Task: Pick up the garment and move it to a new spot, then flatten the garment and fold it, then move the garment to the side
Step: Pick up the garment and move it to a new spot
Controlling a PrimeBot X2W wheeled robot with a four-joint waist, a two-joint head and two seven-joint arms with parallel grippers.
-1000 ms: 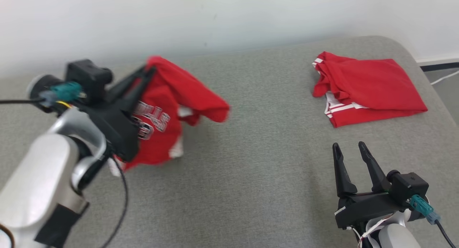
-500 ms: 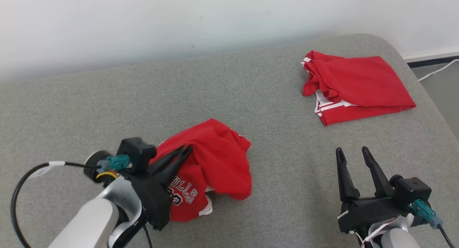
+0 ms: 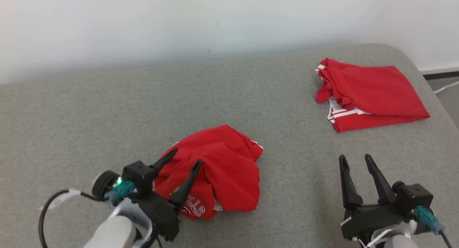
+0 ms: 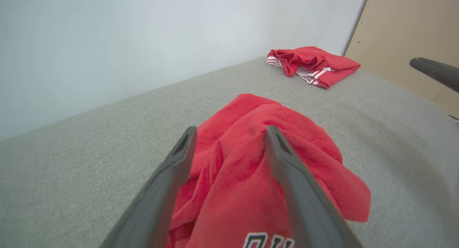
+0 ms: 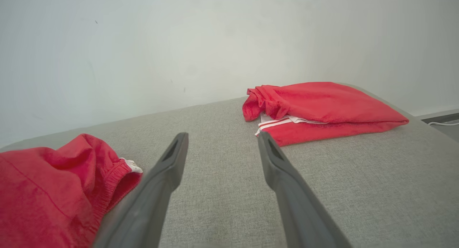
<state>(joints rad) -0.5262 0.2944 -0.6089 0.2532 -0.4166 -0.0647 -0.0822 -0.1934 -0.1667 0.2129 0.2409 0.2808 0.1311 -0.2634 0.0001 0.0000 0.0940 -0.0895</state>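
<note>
A crumpled red garment (image 3: 218,169) with white lettering lies in a heap on the grey padded surface (image 3: 107,115), front and centre. My left gripper (image 3: 185,157) stands open over its left part, fingers spread with cloth between them but not pinched; the left wrist view shows the same garment (image 4: 251,162) bunched between the open left gripper (image 4: 229,132). My right gripper (image 3: 355,160) is open at the lower right, above bare surface, holding nothing. The right wrist view shows the open right gripper (image 5: 220,138) and the garment (image 5: 53,183) at its left.
A second red garment with white stripes (image 3: 369,94) lies folded at the far right, near the surface's rounded edge; it shows too as the folded garment (image 5: 322,108) and the folded garment (image 4: 312,63). A white wall runs behind. A white cable (image 3: 446,86) lies on the floor at right.
My left gripper brought the red garment down from the far left to the front centre, laid it on the surface and opened. The head camera shifted a little. The right gripper stayed still.
</note>
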